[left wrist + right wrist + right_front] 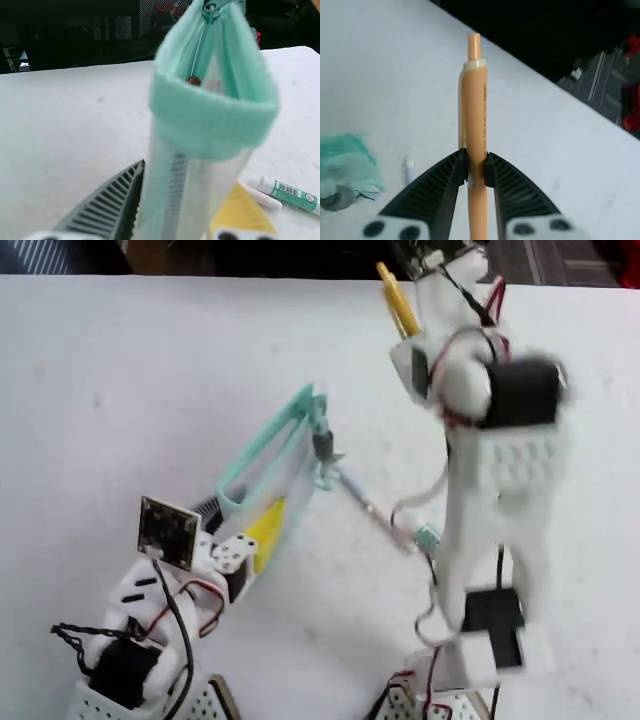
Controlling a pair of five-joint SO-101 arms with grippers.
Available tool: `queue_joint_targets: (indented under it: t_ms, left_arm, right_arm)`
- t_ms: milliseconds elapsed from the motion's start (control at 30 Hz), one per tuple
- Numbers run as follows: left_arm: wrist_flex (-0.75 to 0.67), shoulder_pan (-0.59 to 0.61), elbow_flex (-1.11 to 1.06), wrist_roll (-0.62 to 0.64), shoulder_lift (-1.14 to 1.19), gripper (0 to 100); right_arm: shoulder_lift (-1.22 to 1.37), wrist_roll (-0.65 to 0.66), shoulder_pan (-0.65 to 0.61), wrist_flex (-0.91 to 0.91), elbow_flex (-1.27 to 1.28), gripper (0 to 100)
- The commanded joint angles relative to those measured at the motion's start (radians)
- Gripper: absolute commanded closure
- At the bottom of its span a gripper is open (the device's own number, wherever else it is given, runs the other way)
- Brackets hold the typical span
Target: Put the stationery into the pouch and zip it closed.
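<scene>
Right wrist view: fingers [445, 185] pinch pen [475, 100] upright.

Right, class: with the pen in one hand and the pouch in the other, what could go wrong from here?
The right hand pinches the pen at one spot, much of it sticking out, so it may tilt or slip in transit.
The mouth of the pouch is narrow; the pen could snag its rim and tug it from the left hand.
A second pen on the table beside the pouch might get knocked away.
</scene>
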State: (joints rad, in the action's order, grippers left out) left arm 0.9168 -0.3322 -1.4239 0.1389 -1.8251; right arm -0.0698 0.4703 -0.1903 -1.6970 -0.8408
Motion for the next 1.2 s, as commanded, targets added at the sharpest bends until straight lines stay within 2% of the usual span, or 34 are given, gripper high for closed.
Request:
queue_joint_targets:
  t_ms: [0,200,400,700,1000,1167]
  left_arm:
    - [-0.026,-0.018,0.005,-0.011,0.004,80]
    - [-0.026,-0.018,0.005,-0.011,0.004,80]
    - [-0.029,-0.018,0.005,-0.009,0.004,80]
    - [-0.031,-0.018,0.005,-0.011,0.004,80]
    - [-0.031,-0.018,0.005,-0.011,0.004,80]
    - [-0.031,-0.018,0.005,-0.008,0.004,80]
  right_arm:
    - [-0.183,0.003,-0.079,-0.022,-0.037,98.2]
    - [-0.371,-0.014,-0.188,-0.022,-0.037,98.2]
    - [-0.496,-0.242,-0.199,-0.022,-0.037,98.2]
    - [-0.539,-0.259,-0.2,-0.024,0.002,98.2]
    - [-0.659,-0.261,-0.2,-0.021,0.387,98.2]
    - [-0.759,-0.261,-0.2,0.085,0.519,98.2]
